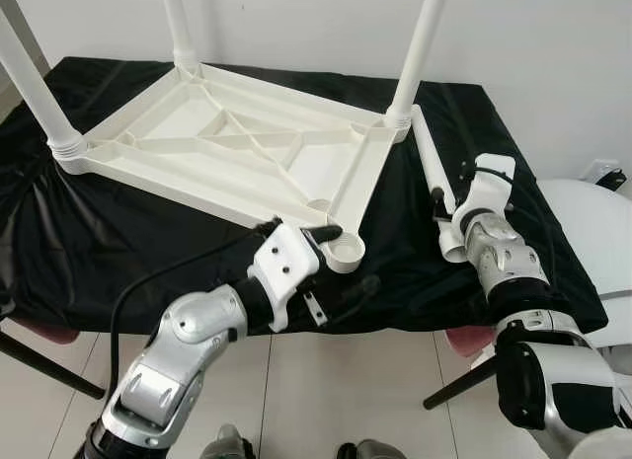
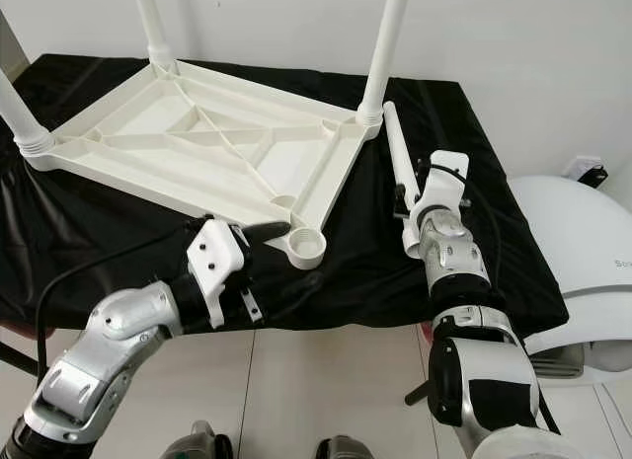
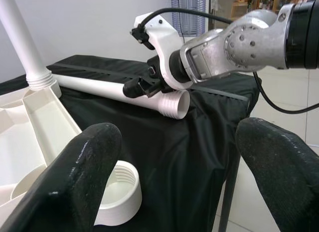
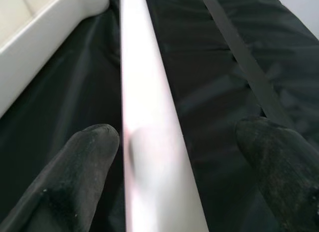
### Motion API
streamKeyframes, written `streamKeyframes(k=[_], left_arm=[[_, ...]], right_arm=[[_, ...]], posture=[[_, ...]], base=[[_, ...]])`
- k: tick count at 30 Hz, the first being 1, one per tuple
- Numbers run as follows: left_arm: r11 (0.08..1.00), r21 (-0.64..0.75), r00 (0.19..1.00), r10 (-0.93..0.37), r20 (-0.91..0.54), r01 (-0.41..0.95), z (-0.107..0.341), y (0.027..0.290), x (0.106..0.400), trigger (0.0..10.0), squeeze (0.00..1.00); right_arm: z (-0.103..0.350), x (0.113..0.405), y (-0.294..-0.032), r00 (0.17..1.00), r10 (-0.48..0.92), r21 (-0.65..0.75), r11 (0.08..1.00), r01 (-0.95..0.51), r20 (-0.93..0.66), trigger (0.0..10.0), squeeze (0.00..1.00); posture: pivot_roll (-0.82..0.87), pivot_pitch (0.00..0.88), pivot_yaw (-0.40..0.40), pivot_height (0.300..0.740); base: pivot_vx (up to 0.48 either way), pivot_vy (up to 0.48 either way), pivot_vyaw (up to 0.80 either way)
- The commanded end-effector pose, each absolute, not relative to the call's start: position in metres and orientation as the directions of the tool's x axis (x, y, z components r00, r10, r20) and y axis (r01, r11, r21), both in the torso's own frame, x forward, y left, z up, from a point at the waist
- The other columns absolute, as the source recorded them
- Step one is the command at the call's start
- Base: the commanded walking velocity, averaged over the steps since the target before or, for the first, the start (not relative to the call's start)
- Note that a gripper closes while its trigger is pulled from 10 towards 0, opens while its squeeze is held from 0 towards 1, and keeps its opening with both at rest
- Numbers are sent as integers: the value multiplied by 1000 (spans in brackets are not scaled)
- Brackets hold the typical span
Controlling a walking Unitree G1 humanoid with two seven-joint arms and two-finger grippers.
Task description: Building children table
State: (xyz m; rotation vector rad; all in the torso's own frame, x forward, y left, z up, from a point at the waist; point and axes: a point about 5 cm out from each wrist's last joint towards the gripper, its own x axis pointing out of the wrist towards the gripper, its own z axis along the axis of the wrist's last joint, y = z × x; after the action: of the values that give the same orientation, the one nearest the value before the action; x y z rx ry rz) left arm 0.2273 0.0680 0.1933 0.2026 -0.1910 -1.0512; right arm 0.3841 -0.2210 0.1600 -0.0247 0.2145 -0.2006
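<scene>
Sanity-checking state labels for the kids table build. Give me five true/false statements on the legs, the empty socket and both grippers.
1. The tabletop lies upside down on the black cloth. True.
2. All four legs are screwed in. False: three legs stand in their corners; the near corner socket is empty.
3. The loose leg lies on the cloth to the right of the tabletop. True.
4. The right gripper is shut on the loose leg. False: its fingers are spread either side of the leg, not closed on it.
5. The left gripper holds the loose leg. False: it is open and empty, beside the empty socket.
</scene>
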Motion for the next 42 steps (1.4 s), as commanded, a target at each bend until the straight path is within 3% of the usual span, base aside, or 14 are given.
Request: streamKeyframes(k=[1, 11, 12, 13, 21, 26, 28, 32, 33, 35, 36, 39, 40, 42], left_arm=[[492, 252, 494, -867, 62, 833, 195, 68, 224, 10000, 0], [507, 226, 505, -860, 72, 832, 198, 66, 220, 10000, 0], [511, 222, 508, -858, 75, 830, 199, 66, 220, 10000, 0], [514, 222, 511, -856, 77, 829, 200, 66, 220, 10000, 0], [529, 211, 522, -848, 94, 822, 204, 66, 222, 10000, 0], [534, 215, 526, -845, 97, 818, 206, 66, 223, 10000, 0], [536, 219, 528, -844, 97, 816, 206, 66, 224, 10000, 0], [539, 220, 531, -842, 98, 813, 206, 66, 225, 10000, 0], [544, 220, 535, -839, 100, 810, 207, 66, 226, 10000, 0], [544, 220, 535, -839, 100, 810, 207, 66, 226, 10000, 0], [546, 221, 538, -837, 102, 808, 208, 66, 227, 10000, 0], [549, 222, 540, -835, 104, 806, 209, 66, 227, 10000, 0], [550, 218, 540, -835, 106, 806, 209, 67, 228, 10000, 0], [550, 218, 540, -835, 106, 806, 209, 67, 228, 10000, 0]], right_arm=[[156, 383, -223, 945, -211, -61, 977, 203, -250, 10000, 0], [134, 378, -216, 861, -160, 66, 974, 217, -483, 10000, 0], [132, 377, -214, 843, -138, 108, 968, 226, -520, 4627, 0], [130, 376, -212, 824, -110, 141, 964, 224, -556, 3294, 0], [131, 376, -211, 762, -80, 174, 953, 247, -643, 0, 0], [134, 376, -212, 744, -78, 175, 951, 255, -664, 196, 0], [134, 376, -211, 732, -53, 217, 939, 269, -679, 10000, 0], [133, 376, -210, 729, -61, 209, 939, 274, -682, 10000, 0], [131, 376, -212, 730, -92, 167, 947, 274, -678, 10000, 765], [131, 376, -212, 730, -92, 167, 947, 274, -678, 10000, 765], [130, 375, -213, 726, -106, 150, 949, 279, -679, 10000, 1000], [129, 375, -214, 717, -131, 116, 951, 285, -684, 10000, 1000], [130, 376, -212, 716, -129, 115, 952, 283, -687, 10000, 729], [130, 376, -212, 716, -129, 115, 952, 283, -687, 10000, 729]], posture=[[40, 118, -27, 740], [42, 134, -31, 740], [42, 133, -32, 740], [42, 133, -32, 740], [40, 132, -35, 740], [39, 131, -37, 740], [41, 126, -42, 740], [42, 126, -43, 740], [41, 126, -45, 740], [41, 126, -45, 740], [41, 128, -45, 740], [43, 133, -47, 740], [40, 136, -46, 740], [40, 136, -46, 740]], base=[[0, 0, 0], [0, 0, 0], [0, 0, 0], [0, 0, 0], [0, 0, 0], [0, 0, 0], [0, 0, 0], [0, 0, 0], [0, 0, 0], [0, 0, 0], [0, 0, 0], [0, 0, 0], [0, 0, 0], [0, 0, 0]])
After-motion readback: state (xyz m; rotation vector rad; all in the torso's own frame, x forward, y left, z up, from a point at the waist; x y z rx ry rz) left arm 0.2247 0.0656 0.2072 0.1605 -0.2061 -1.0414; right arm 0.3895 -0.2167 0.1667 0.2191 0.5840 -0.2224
